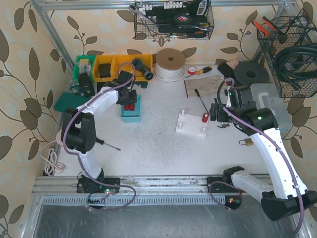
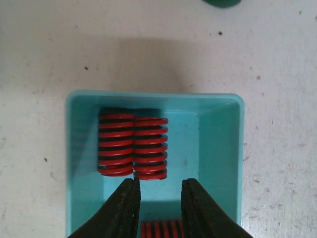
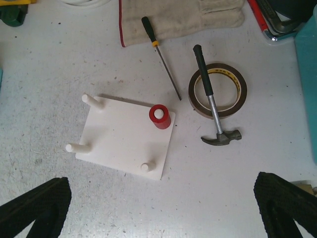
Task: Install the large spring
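Your left hand hangs over the teal bin, which sits left of centre on the table in the top view. Its fingers are partly apart and nothing is between the tips. Two red springs lie side by side, touching, against the upper left wall of the bin, just above the fingertips in the left wrist view. A third red spring shows at the bottom edge, in the gap between the fingers; you cannot tell from here whether it touches them.

Your right hand is spread wide and holds nothing, its fingers in the two lower corners of the right wrist view. Left of centre in that view lies the white peg board with four pegs; its upper right peg carries a red cylinder. To the right of the board a hammer lies across a roll of tape. A screwdriver lies above, near a glove.
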Available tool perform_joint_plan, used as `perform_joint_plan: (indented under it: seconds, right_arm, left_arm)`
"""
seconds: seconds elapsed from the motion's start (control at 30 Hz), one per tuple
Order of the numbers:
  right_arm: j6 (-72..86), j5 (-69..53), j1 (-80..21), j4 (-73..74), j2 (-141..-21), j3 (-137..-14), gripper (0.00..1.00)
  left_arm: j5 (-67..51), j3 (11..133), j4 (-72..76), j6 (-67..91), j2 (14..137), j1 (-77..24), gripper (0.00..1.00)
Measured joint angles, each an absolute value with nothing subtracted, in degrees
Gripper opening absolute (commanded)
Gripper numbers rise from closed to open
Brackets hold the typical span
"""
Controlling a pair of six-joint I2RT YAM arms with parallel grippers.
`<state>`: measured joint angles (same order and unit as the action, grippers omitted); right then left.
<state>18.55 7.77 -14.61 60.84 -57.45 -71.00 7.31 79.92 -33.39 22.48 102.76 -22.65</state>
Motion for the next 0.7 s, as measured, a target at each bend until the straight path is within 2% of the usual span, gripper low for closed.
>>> perform_joint_plan:
  seconds: [0.2, 0.7]
  right_arm:
    - [17.3, 7.5, -14.6, 60.8, -57.1, -69.7, 0.99]
    - [16.4, 7.3, -14.6, 60.8, -58.2, -69.6, 0.99]
  left_arm:
    - [3.4, 87.6, -40.1, 19.4, 109.7, -22.5, 0.24]
    - [3.9, 89.4, -44.1, 15.1, 113.5, -22.5, 0.30]
